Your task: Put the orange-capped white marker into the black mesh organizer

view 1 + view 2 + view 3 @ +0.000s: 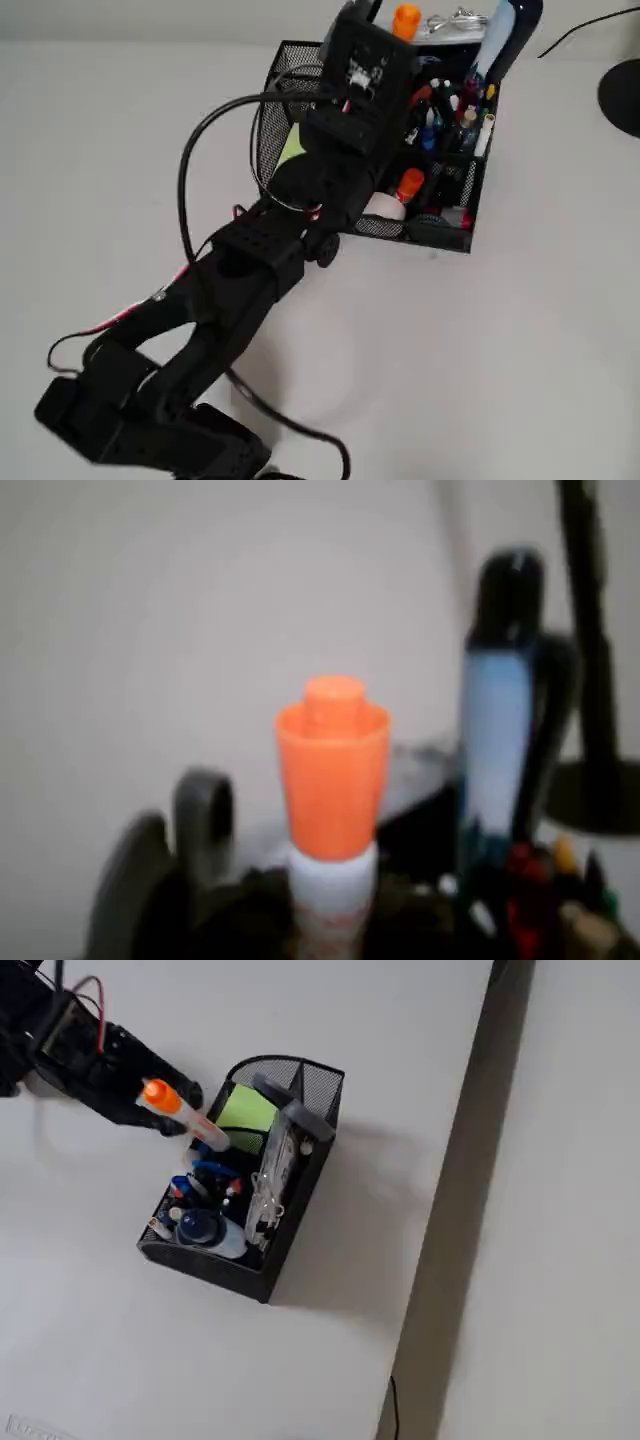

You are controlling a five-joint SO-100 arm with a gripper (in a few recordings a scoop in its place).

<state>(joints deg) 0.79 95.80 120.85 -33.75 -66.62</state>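
1. Holding the orange-capped white marker point(183, 1113) cap-up, tilted, over the black mesh organizer point(300, 1185): our gripper point(150, 1110) looks clamped on the barrel.
2. Lower end is w/in the organizer's rim, by the pens point(205, 1175).
3. Left, we judge: lower, let go, back off.

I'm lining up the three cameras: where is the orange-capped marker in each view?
Overhead view: marker at top centre, orange cap poking past the arm.
Wrist view: marker centre, upright, cap uppermost.
Fixed view: marker upper left, slanting into the organizer.
Shared landmark: the blue-and-black bottle in the organizer.
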